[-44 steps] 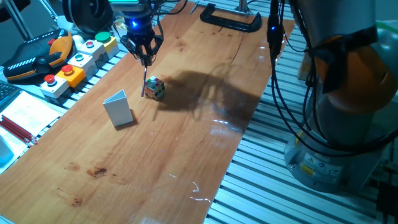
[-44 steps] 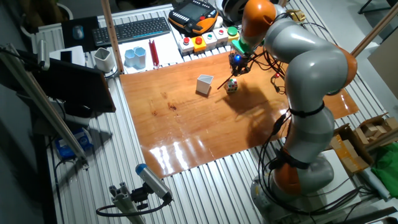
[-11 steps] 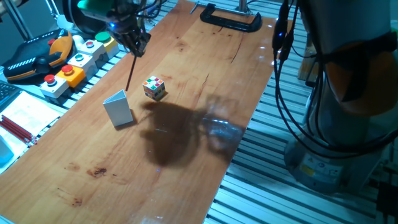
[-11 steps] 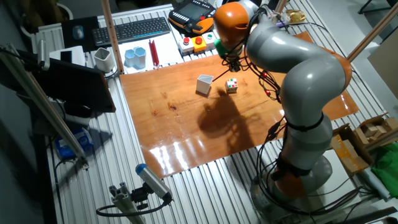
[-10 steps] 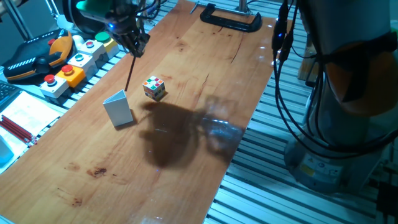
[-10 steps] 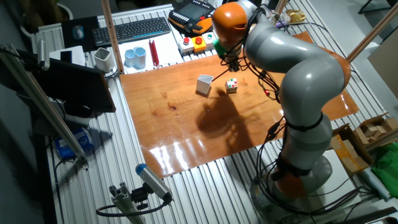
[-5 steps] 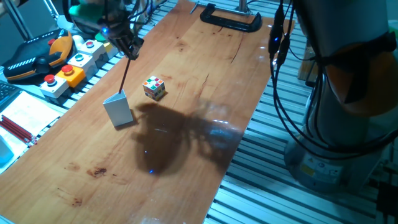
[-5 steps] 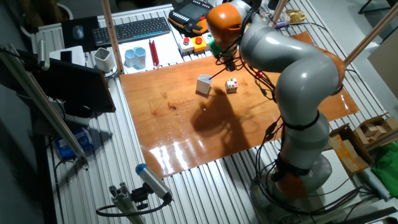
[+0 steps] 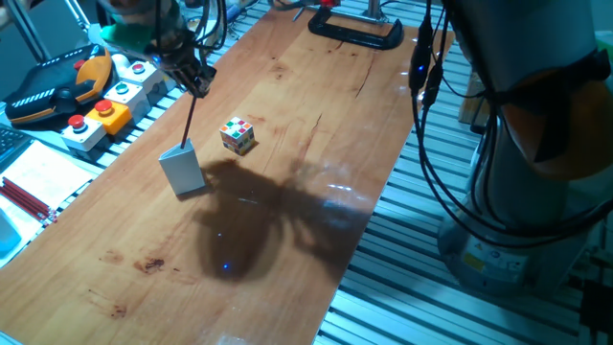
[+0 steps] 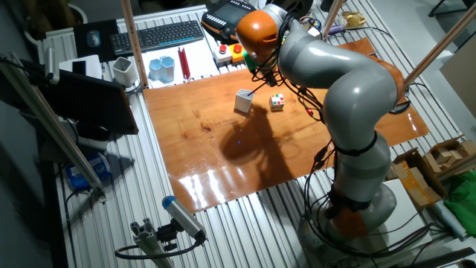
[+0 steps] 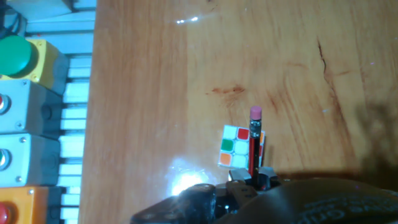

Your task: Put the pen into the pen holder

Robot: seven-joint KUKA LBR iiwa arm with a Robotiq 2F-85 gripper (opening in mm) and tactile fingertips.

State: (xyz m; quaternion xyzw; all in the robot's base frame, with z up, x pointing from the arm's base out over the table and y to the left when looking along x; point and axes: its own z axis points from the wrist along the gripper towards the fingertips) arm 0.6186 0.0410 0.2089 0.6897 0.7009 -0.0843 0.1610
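My gripper [image 9: 196, 84] is shut on the pen [image 9: 188, 120], a thin reddish stick that hangs tilted below the fingers. The pen's lower tip sits at the top edge of the pale grey pen holder [image 9: 182, 169]; I cannot tell whether it is inside. In the other fixed view the gripper [image 10: 263, 74] holds the pen [image 10: 256, 86] just right of and above the holder [image 10: 243, 101]. In the hand view the gripper [image 11: 258, 180] holds the pen [image 11: 254, 146], eraser end away, over the multicoloured cube [image 11: 235, 148]. The holder is out of the hand view.
The cube [image 9: 237, 135] stands just right of the holder. Button boxes [image 9: 115, 91] and a teach pendant [image 9: 57, 81] line the table's left edge. A black clamp [image 9: 354, 29] lies at the far end. Red pencils [image 9: 24, 196] lie off the table at left.
The gripper has carried the pen left, from beside the cube to above the holder. The pen's lower tip has moved up to the holder's top edge.
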